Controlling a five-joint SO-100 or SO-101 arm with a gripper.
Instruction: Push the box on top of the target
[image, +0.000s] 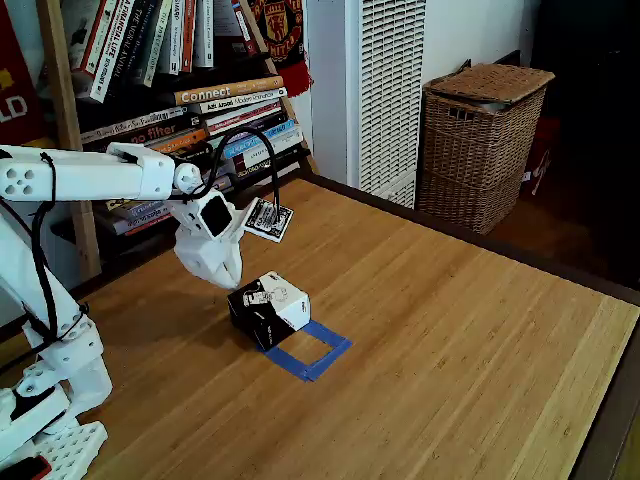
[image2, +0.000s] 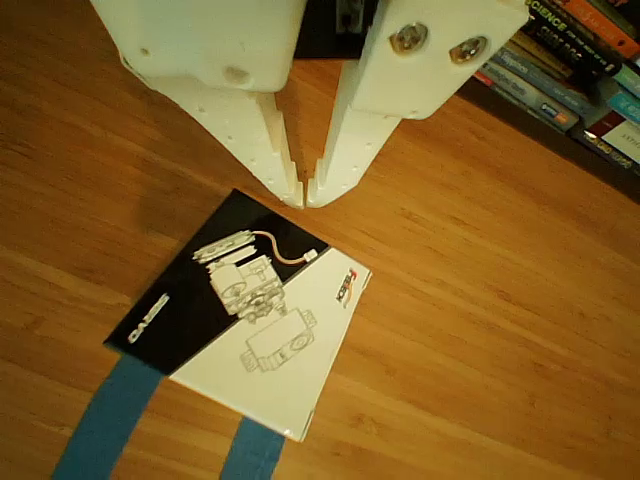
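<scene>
The hand, fingertips pinched together holding nothing, sits just behind the box; its print reads "SERVO".

The box is black and white with small printed line drawings on top, the target is blue tape on the honey-brown wooden desk, and the pincer is plain white.

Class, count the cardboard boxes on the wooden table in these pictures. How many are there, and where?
1. The box sits mid-table, just below the hand, partly overlapping the blue tape target.
</scene>
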